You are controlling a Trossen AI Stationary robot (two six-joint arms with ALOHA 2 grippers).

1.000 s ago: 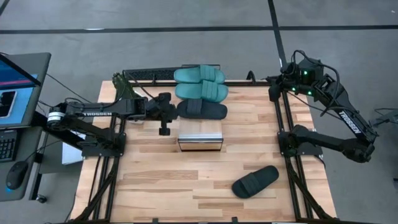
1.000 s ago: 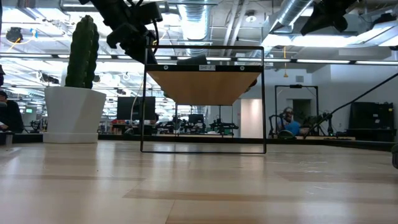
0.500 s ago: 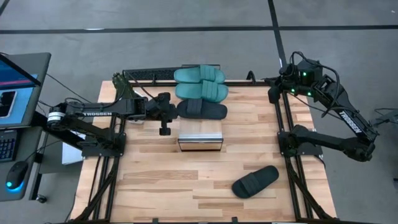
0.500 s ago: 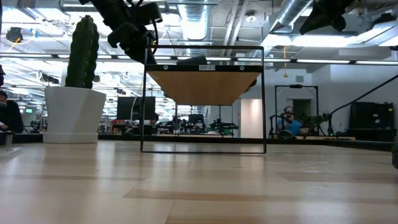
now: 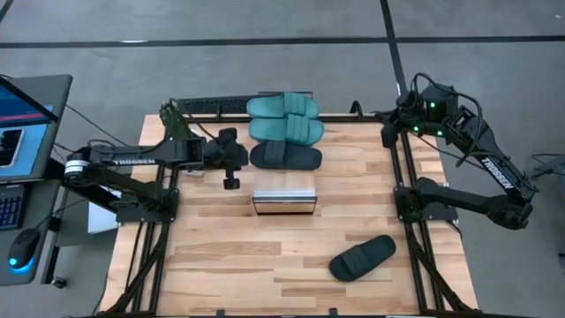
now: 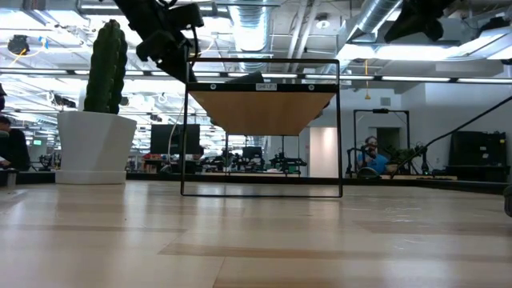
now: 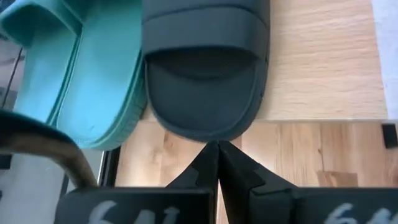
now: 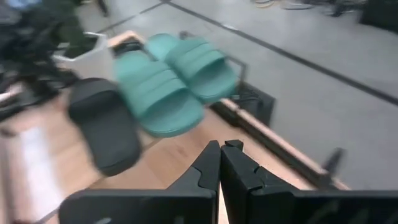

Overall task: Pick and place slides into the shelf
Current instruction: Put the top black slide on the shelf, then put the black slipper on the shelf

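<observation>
Your left claw (image 5: 231, 183) is pulling slightly back from the three-slide row, closed and empty. On the slatted wooden bench (image 5: 212, 256), the narrow wood-topped shelf (image 5: 284, 195) is holding slides. Two teal rubber slides (image 5: 284, 117) and one black slide (image 5: 286, 156) are lying on top of it; another black slide (image 5: 362, 257) is lying near your bench's front. Right claw (image 8: 222, 163) is hovering closed.

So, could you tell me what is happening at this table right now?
Two robot arms are sorting slides. Two teal slides and one black slide lie side by side at the table's far edge, on top of the small shelf. The left gripper, shut and empty, sits just off that black slide's end. The right gripper, also shut, waits at the far right corner. Another black slide lies alone near the front.
</observation>
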